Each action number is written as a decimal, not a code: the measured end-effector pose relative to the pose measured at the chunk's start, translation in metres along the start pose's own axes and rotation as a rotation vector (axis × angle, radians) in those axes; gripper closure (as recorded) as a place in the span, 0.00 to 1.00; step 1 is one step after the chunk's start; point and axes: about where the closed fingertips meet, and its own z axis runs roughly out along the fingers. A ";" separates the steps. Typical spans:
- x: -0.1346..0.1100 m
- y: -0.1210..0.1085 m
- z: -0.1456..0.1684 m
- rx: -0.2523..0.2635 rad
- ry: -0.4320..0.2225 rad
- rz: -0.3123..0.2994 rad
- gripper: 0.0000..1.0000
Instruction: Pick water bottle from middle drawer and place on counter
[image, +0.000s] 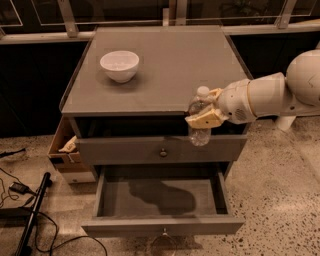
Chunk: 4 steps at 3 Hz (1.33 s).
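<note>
My gripper (201, 116) is shut on the water bottle (199, 135) and holds it upright in front of the counter's front edge, right of centre. The bottle's white cap (202, 91) stands just above the edge, and its clear ribbed body hangs down over the upper drawer's front (125, 150). The middle drawer (100, 197) is pulled out wide below, and its grey floor is bare with only a shadow on it. The counter (170, 70) is a flat grey top.
A white round bowl (119, 65) stands on the counter's left rear part. A brown cardboard box (62, 150) sits on the floor left of the cabinet. Cables and a black pole (30, 220) lie on the floor at the lower left. A white post (282, 122) stands at the right.
</note>
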 end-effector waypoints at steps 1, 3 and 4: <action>-0.001 0.000 0.001 -0.002 -0.001 0.006 1.00; -0.027 -0.037 -0.025 0.004 0.040 0.207 1.00; -0.051 -0.069 -0.040 0.036 0.041 0.278 1.00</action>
